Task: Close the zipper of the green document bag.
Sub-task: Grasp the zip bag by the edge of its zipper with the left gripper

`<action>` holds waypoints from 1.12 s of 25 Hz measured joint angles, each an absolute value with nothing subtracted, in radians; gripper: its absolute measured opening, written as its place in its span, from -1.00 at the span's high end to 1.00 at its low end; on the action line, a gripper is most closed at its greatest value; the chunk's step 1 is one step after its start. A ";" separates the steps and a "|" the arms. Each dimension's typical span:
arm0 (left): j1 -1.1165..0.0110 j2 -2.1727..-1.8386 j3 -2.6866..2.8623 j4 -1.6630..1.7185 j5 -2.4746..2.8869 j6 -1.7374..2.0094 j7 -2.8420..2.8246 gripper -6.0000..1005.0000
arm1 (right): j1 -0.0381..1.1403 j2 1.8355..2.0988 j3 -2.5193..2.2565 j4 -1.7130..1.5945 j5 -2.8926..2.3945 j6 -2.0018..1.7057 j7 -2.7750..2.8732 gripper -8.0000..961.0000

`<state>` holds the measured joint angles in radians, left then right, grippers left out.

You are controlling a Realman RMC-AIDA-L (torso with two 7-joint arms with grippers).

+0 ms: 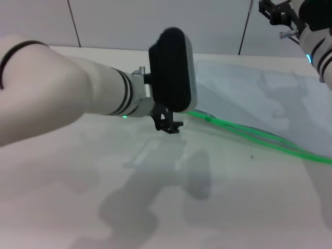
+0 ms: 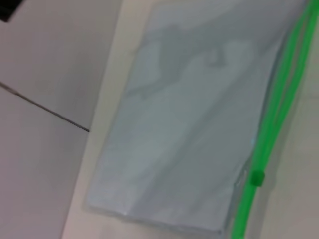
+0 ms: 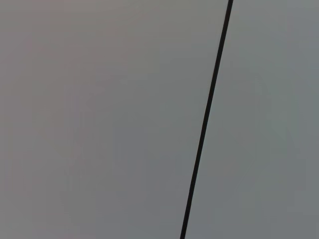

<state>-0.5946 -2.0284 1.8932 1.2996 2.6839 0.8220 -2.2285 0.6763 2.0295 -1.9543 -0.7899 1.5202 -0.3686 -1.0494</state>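
Observation:
The green document bag point(image 1: 249, 96) lies flat on the white table, a translucent greyish pouch right of centre. Its zipper point(image 1: 259, 137) runs as a bright green strip along the bag's near edge, from the middle of the table out to the right edge of the head view. In the left wrist view the bag point(image 2: 184, 124) fills the middle. There the zipper point(image 2: 274, 114) splits into two strands beyond the small green slider point(image 2: 257, 178). My left gripper point(image 1: 169, 126) hovers just left of the strip's near end, close to the slider point(image 1: 208, 118). My right gripper point(image 1: 275, 13) is raised at the far right, away from the bag.
The white table point(image 1: 155, 207) extends toward me, with the left arm's shadow on it. A grey panelled wall point(image 1: 129, 21) with dark seams stands behind the table's far edge. The right wrist view shows only that wall point(image 3: 99, 119).

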 joint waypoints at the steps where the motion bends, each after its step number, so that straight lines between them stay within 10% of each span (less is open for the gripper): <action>1: -0.601 -2.028 1.902 1.288 2.688 0.822 -2.229 -0.71 | 0.677 2.029 -1.954 -0.790 1.520 -0.364 -1.047 -0.82; 28: -0.630 -2.032 2.011 1.193 2.784 0.634 -2.240 -0.70 | 0.691 2.029 -1.954 -0.781 1.520 -0.360 -1.045 -0.82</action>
